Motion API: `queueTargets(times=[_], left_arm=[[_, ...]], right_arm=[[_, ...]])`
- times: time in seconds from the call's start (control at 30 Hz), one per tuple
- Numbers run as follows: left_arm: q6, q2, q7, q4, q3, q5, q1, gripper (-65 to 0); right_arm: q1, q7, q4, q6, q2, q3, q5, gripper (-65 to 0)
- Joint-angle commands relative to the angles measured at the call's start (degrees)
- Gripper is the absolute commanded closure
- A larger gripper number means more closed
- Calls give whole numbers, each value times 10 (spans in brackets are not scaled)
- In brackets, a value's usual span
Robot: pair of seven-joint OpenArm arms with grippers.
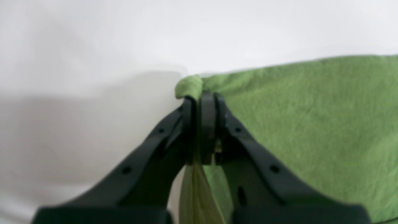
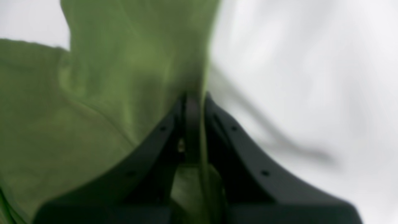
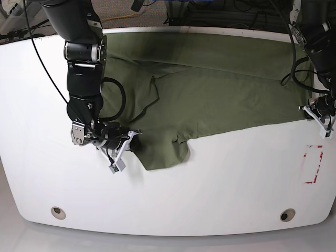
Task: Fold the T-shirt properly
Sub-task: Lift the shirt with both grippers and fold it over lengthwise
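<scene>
The left gripper (image 1: 202, 96) sits low at the far right of the base view, its black jaws pressed together on a pinched corner of the T-shirt (image 1: 311, 118). The right gripper (image 2: 194, 98), on that view's left, hangs from a steeply bent arm with the wrist turned sideways, jaws likewise clamped on a raised fold of cloth.

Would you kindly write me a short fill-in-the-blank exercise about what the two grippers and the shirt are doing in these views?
1. The left gripper is shut on a ____ of the T-shirt.
2. The right gripper is shut on the ____.
3. The T-shirt's colour is ____.
4. The garment lies on a ____ table.

Missing words: corner; T-shirt; green; white
</scene>
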Motion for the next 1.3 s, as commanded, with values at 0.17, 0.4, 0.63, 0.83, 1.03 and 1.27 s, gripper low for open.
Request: queueTargets(times=[0.17,0.4,0.63,0.83,1.03,1.27], left_arm=[[-1,3,-2,86,9,0,-10,-4],[0,15,-2,162,24,0,-12,-4],[-1,31,-1,227,21,-4,1,-4],[-4,32,-2,266,21,-6,34,-3],[-5,32,-2,291,20,-6,61,-3],[-5,31,-3,294,20,-6,93,-3]], right_arm=[[28,11,39,4,21,2,10,0],[37,-39,75,4,52,2,14,0],[-5,-148,267,4,65,3,14,0],[-53,-219,406,4,67,3,14,0],[-122,-240,501,4,68,27,14,0],[-196,-307,614,4,32,107,14,0]])
